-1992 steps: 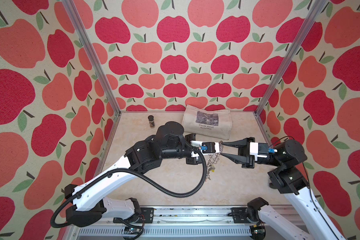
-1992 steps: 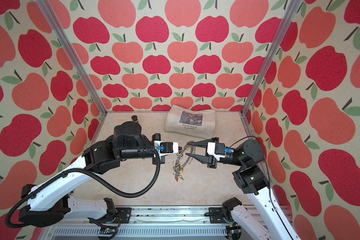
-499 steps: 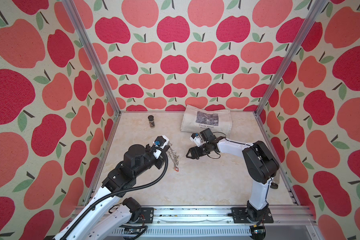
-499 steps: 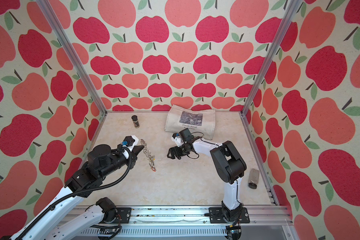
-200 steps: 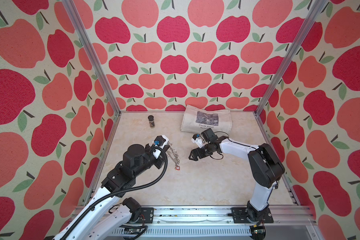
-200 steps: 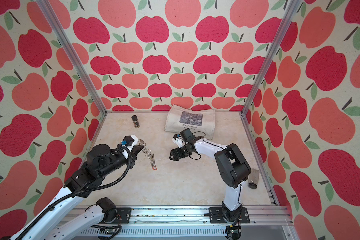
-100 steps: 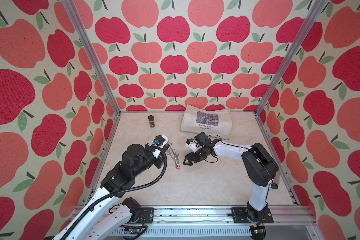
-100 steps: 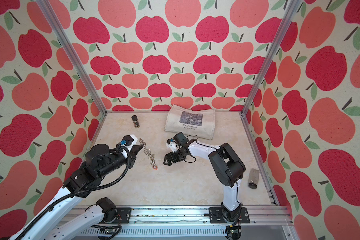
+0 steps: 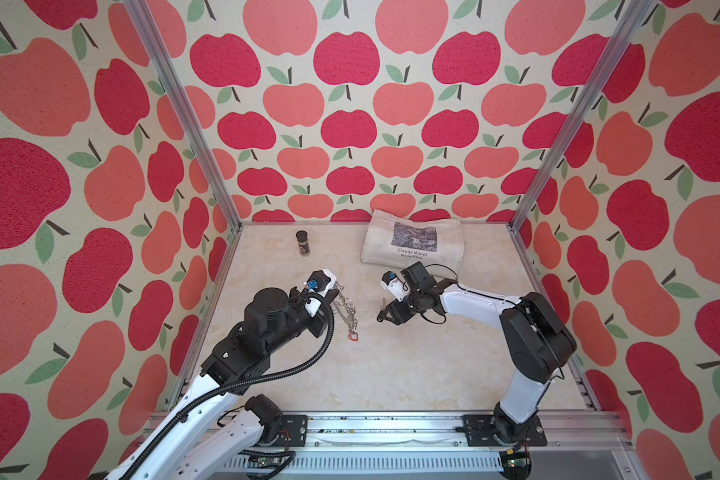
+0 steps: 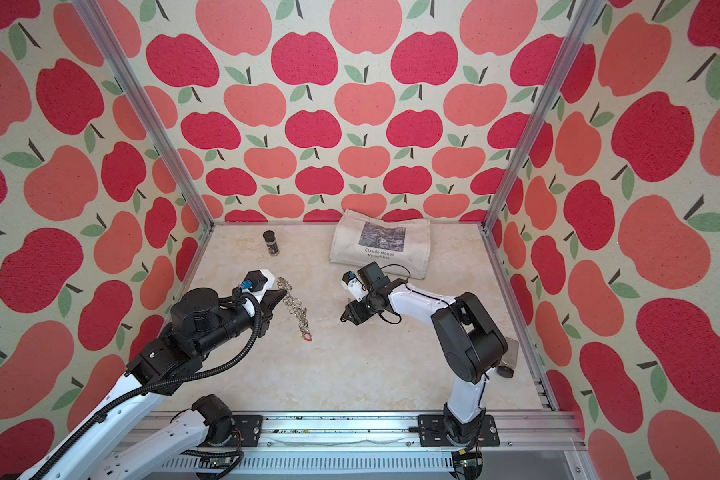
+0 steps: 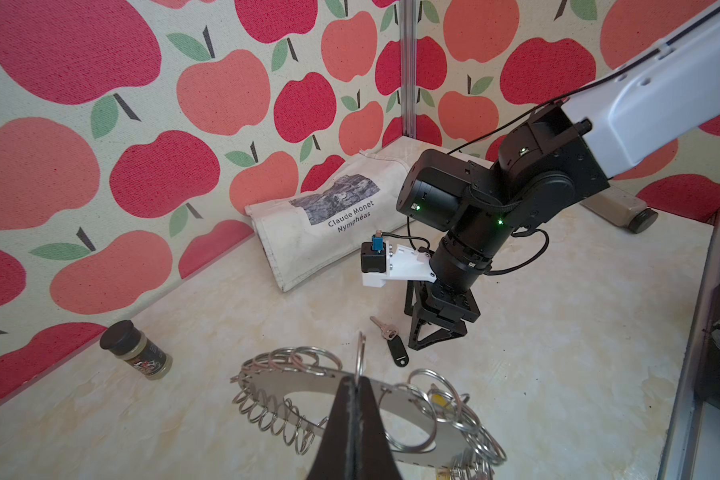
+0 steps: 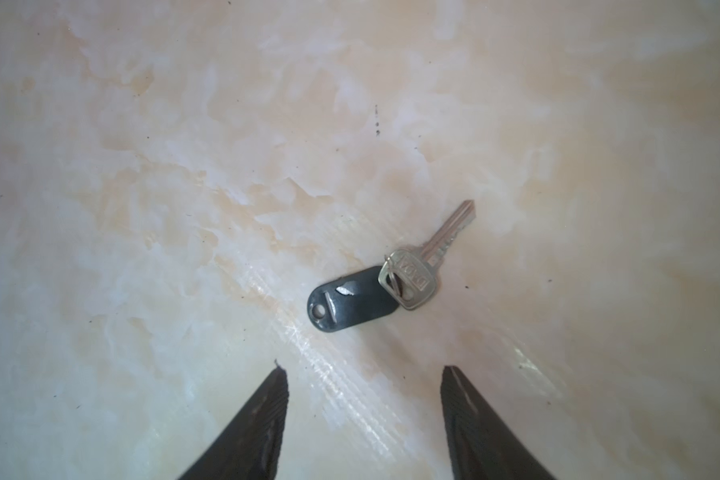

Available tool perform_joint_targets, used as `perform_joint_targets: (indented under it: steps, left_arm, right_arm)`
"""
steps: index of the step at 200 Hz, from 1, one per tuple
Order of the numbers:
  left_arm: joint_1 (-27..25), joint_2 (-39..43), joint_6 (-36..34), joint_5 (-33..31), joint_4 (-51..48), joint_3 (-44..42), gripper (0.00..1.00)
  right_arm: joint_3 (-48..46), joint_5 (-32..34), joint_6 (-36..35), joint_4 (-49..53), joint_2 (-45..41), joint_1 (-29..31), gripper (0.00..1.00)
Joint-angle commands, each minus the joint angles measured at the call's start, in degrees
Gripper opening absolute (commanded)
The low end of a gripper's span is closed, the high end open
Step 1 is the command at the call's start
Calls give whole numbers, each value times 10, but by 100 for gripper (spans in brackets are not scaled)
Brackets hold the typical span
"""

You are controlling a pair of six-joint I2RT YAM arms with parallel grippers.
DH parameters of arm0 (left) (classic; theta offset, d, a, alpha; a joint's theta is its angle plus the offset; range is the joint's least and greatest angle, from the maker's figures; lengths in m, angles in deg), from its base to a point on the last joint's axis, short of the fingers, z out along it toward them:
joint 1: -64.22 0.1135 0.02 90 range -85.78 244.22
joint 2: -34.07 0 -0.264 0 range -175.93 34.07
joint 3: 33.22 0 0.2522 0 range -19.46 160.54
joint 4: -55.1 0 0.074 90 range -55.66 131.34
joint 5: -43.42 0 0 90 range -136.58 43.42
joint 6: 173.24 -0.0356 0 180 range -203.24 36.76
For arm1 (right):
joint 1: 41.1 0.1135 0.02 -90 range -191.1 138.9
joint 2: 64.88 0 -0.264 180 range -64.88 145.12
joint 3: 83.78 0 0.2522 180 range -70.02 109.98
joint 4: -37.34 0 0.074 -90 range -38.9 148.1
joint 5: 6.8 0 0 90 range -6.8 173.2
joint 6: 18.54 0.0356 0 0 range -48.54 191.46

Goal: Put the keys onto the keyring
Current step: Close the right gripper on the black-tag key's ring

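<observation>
The keys (image 12: pixel 362 301) lie flat near the middle of the desk (image 12: pixel 142 166). They look light, stiff, thin and slippery, so the thicker black tag seems the better hold. The right gripper (image 12: pixel 364 370) hangs spread and empty just short of them. The left gripper (image 11: pixel 354 380), pressed together, pinches the keyring (image 11: pixel 275 384) nearer the desk's left edge.

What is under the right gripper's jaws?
Bare marble-look tabletop shows between the fingertips of the open right gripper; the black-tagged key lies flat just beyond them, untouched. The surface beneath each finger is bare.
</observation>
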Motion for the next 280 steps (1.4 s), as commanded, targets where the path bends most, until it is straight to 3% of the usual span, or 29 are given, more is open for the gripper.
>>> perform_joint_targets:
  steps: [1, 43, 69, 280]
  left_arm:
    - [0, 10, 11, 9, 22, 19, 0]
    - [0, 16, 7, 6, 13, 22, 0]
    - [0, 23, 7, 1, 12, 18, 0]
    - [1, 34, 0, -7, 11, 8, 0]
  right_arm:
    - [-47, 7, -83, -83, -20, -8, 54]
    - [-64, -11, -123, -121, -9, -13, 40]
    - [-80, -24, -124, -157, -12, -13, 37]
    - [-37, -5, -141, -169, 45, 3, 26]
